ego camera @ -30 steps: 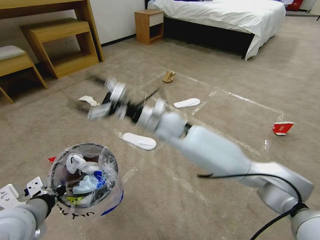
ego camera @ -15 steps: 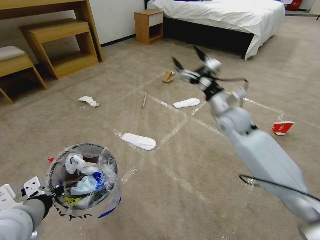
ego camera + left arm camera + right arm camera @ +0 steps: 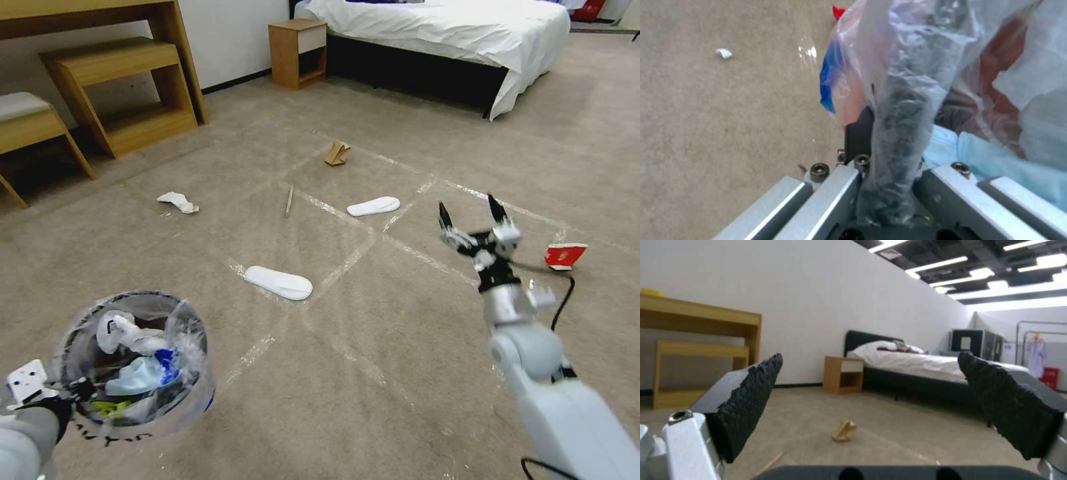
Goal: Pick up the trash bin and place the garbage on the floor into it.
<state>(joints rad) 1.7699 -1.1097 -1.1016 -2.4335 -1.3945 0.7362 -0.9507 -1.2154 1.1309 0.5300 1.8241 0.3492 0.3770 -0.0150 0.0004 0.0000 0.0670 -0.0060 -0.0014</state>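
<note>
Two hands: left hand (image 3: 73,393) clamps trash bin (image 3: 133,363) rim; right hand (image 3: 472,217) wide open, empty, above bare floor (image 3: 373,320)

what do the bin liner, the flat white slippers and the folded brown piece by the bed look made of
Liner of the small dark trash bin: thin clear plastic film, crinkled and glossy. Flat white slippers: probably soft matte nonwoven fabric or foam; no sheen. Folded brown piece: likely cardboard, stiff creases, dull tan surface.

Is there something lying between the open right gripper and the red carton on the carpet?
Nothing visible. The right gripper is open above bare floor, and the red carton lies just to its right with only carpet between.
</note>
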